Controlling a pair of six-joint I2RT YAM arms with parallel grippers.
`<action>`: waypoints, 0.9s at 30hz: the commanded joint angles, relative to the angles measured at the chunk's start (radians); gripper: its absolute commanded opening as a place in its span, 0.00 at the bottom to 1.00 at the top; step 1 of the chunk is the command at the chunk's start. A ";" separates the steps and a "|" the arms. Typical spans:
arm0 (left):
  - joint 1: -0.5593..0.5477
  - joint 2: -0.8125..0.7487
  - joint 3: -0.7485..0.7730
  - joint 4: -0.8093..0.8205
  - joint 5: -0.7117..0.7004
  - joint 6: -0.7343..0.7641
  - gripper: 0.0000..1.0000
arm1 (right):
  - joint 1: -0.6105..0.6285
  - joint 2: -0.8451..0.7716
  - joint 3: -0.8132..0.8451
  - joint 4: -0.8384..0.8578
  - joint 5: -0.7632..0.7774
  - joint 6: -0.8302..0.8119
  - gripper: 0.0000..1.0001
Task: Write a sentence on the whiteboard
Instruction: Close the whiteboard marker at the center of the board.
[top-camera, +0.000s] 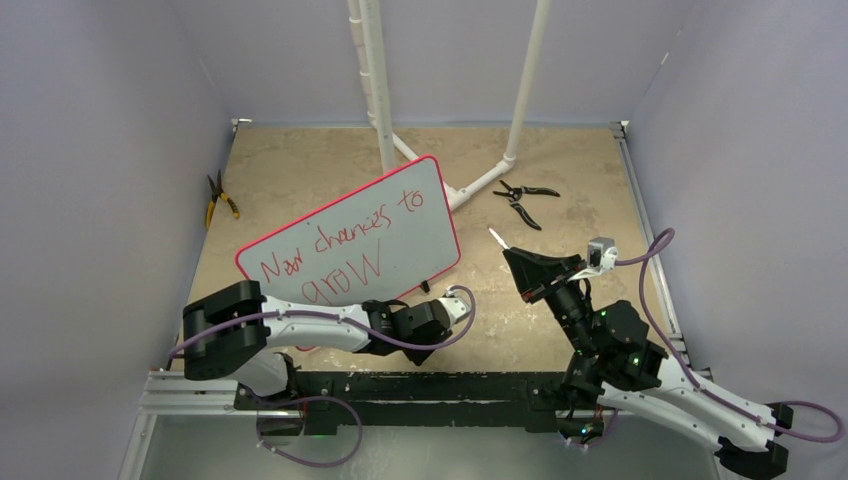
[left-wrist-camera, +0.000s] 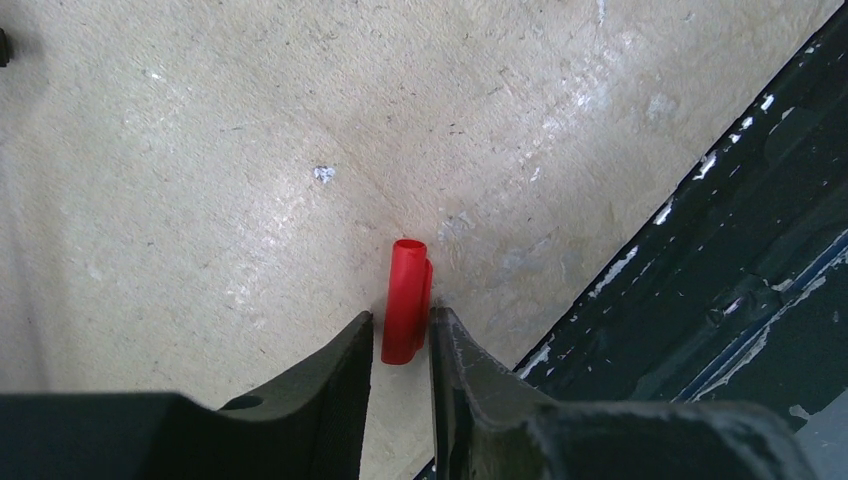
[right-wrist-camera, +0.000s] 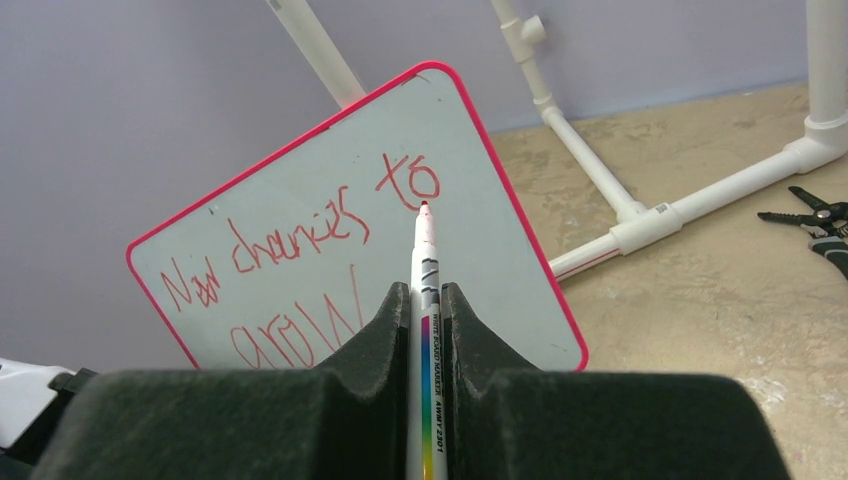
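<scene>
— Red rim, pale grey face: whiteboard (top-camera: 424, 203) stands left of the tabletop (top-camera: 300, 160) centre, propped at a slant. Its upper corner is by the PVC pipe frame (top-camera: 375, 80). Contact there?

— Cannot tell from the overhead view. The wrist view shows the pipes behind the board, nothing more.

— Lettering?

— The sentence (top-camera: 340, 243) is in thin red hand, two lines. "New chances to" on top, "grow" beneath, running uphill toward the far edge.

— Right arm?

— Right pincer (right-wrist-camera: 427, 300) is clamped on a whiteboard marker (right-wrist-camera: 424, 245), barrel squeezed between both fingers, red tip bare and pointing at the board. From overhead the tip hangs in air, apart from the board's right side.

— Left arm?

— Folded low along the near edge, below the board's bottom rim. Left pincer (left-wrist-camera: 401, 335) points down at the tabletop with a red cap (left-wrist-camera: 405, 290) lying between its still-open fingers. The cap's open end sticks out past the fingertips. A black rail (left-wrist-camera: 720, 260) runs just beside it.

— Loose tools?

— Yellow-handled pliers (top-camera: 218, 200) at the left edge, well apart from the board. Black-handled pliers (top-camera: 522, 200) lie toward the far right, near the foot of the pipe frame, handles spread.
</scene>
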 joint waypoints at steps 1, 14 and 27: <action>-0.009 -0.015 -0.018 -0.009 0.011 -0.017 0.21 | 0.000 0.003 0.017 0.012 -0.005 -0.004 0.00; 0.074 -0.209 -0.003 0.051 -0.031 -0.001 0.00 | 0.000 0.205 0.111 -0.075 0.017 -0.003 0.00; 0.314 -0.494 0.094 -0.085 0.209 0.329 0.00 | -0.012 0.585 0.476 -0.439 -0.267 0.020 0.00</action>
